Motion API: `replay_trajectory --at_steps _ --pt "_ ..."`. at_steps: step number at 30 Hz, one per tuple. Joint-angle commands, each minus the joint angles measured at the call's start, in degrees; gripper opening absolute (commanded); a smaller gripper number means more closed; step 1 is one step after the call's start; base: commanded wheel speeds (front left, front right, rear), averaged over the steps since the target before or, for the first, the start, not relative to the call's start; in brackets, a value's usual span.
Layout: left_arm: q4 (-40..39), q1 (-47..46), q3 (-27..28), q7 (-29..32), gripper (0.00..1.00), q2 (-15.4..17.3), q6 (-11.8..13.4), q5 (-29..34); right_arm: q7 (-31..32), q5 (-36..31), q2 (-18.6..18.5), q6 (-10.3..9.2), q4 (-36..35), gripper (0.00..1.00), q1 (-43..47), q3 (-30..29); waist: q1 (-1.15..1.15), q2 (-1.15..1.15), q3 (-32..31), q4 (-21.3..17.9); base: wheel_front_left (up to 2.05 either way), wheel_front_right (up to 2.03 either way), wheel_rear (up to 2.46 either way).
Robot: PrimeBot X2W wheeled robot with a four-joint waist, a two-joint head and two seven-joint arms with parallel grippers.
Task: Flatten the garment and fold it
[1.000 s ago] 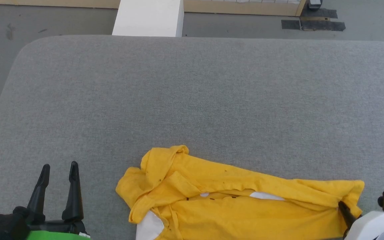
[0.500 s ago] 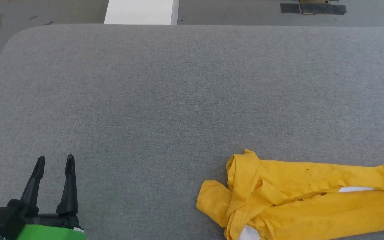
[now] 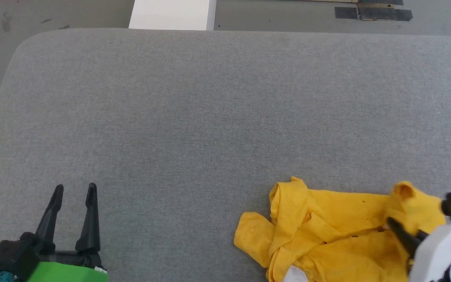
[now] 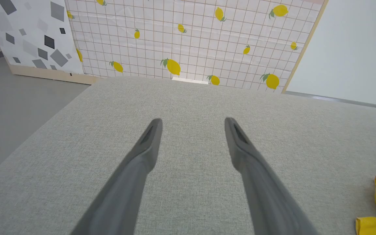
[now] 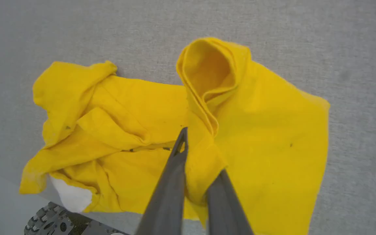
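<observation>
At lower left, the left gripper (image 3: 74,187) hovered over the grey surface (image 3: 210,117), jaws released. At lower right, a crumpled yellow shirt (image 3: 327,227) lay near the surface's front edge, the right gripper (image 3: 393,225) grasping a raised fold in its jaws.

Probably a test studio: lemon-print backdrop (image 4: 191,39) (floor tape (image 3: 372,13)), grey padded table (image 3: 210,98).

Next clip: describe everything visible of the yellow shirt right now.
The shirt is bright yellow soft cloth with a white patch and tiny dark specks. It is crumpled in a heap, not flat, at the near right of the grey pad, reaching its near edge. The right gripper is shut on a fold, holding it up in a hooded loop; the rest lies on the pad.
</observation>
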Motion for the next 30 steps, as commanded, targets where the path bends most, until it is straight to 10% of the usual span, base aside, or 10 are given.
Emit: replay_trajectory --at_steps 1,11,25,26,28,30 --pt "0.35 -1.06 -0.37 -0.05 1.00 -0.36 -0.53 -0.30 0.82 0.66 -0.09 -0.09 -1.58 0.00 -0.08 2.26 0.00 0.00 -0.25 0.38 0.00 0.00 0.00" --pt "2.38 -1.21 -1.90 -0.01 1.00 -1.07 -1.16 -1.27 3.00 3.28 -0.44 -0.09 -1.90 0.00 -7.06 21.38 0.00 0.00 -2.35 3.57 0.00 0.00 0.00" --pt "3.41 -0.65 -3.15 0.24 1.00 -1.72 -1.01 -2.04 -2.12 -3.19 3.36 -0.09 17.95 0.00 -14.67 29.33 0.00 0.00 -3.88 6.10 0.00 0.00 0.00" --pt "3.48 -0.71 -3.24 0.24 1.00 -1.79 -1.00 -2.10 -2.61 -3.80 3.60 -0.09 19.29 0.05 -15.09 29.49 0.00 0.00 -3.88 6.18 0.00 0.00 0.00" --pt "3.67 -0.87 -3.45 0.27 1.00 -1.92 -0.99 -2.21 -3.48 -4.96 4.09 -0.09 22.16 1.00 -15.95 29.92 0.00 0.00 -3.93 6.29 0.00 0.00 0.00" --pt "3.86 -1.05 -3.66 0.36 1.00 -1.99 -1.00 -2.32 -4.62 -5.90 4.30 -0.09 24.42 1.00 -16.95 30.80 0.00 0.00 -4.02 6.34 0.00 0.00 0.00"
